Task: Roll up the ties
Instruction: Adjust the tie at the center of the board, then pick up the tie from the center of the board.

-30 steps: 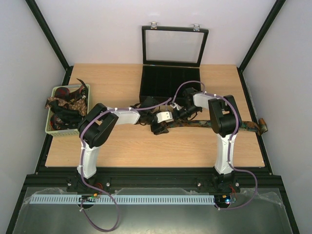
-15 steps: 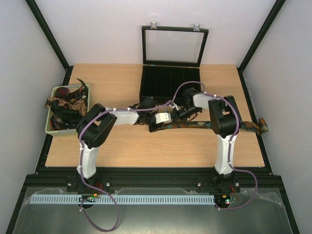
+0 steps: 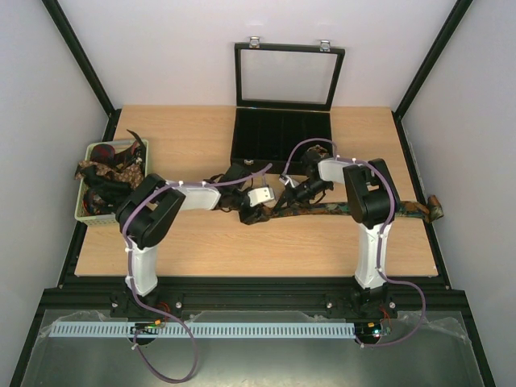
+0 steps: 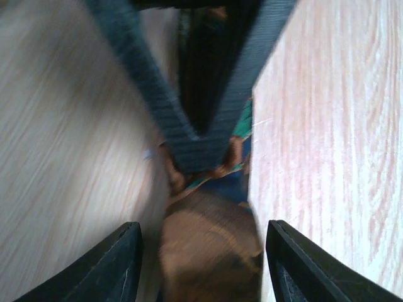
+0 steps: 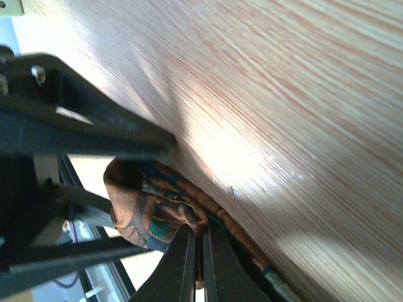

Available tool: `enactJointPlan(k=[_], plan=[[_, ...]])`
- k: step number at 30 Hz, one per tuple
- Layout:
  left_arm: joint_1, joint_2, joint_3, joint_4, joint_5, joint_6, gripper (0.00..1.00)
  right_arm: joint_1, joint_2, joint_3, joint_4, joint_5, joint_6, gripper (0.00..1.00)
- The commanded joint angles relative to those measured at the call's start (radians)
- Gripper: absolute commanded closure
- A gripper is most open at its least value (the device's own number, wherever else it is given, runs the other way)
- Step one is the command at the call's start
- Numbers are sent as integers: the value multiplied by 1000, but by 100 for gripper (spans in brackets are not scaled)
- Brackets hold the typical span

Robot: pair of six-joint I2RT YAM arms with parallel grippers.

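Observation:
One tie (image 3: 379,208), dark brown with green and blue pattern, lies stretched across the table's right half, its far end hanging off the right edge. Its left end is bunched into a small roll (image 4: 208,239). My left gripper (image 3: 251,214) is open, its two fingers (image 4: 123,267) standing either side of that roll without touching it. My right gripper (image 3: 284,201) is shut on the tie's fabric beside the roll (image 5: 145,201), its fingertips (image 5: 189,251) pinched together. The right gripper's grey fingers (image 4: 189,135) show as a V just beyond the roll in the left wrist view.
A pale green basket (image 3: 81,216) at the left edge holds several more ties (image 3: 109,173). A black compartmented box (image 3: 280,137) with its glass lid raised stands at the back centre, just behind both grippers.
Both grippers and the tie's rolled end have shifted a little to the left. The left arm's elbow has swung left as well.

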Motion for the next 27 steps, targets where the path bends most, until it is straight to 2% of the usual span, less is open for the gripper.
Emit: enactJointPlan(k=[1, 8, 12, 14, 16, 21, 27], plan=[[50, -25, -83, 103, 48, -119, 42, -1, -12, -48, 7, 118, -55, 99], [21, -35, -156, 217, 64, -126, 41, -2, -3, -63, 34, 149, -61, 99], [21, -40, -164, 212, 44, -125, 49, -2, -4, -60, 37, 154, -57, 99], [25, -59, -184, 197, 37, -103, 59, -2, -3, -59, 37, 154, -57, 99], [26, -86, -212, 186, 39, -70, 64, -2, -1, -59, 37, 156, -53, 99], [3, -129, -226, 194, 18, -57, 68, -2, 4, -56, 41, 152, -48, 99], [-16, -96, -135, 217, 17, -158, 68, -2, 5, -57, 43, 146, -43, 99]])
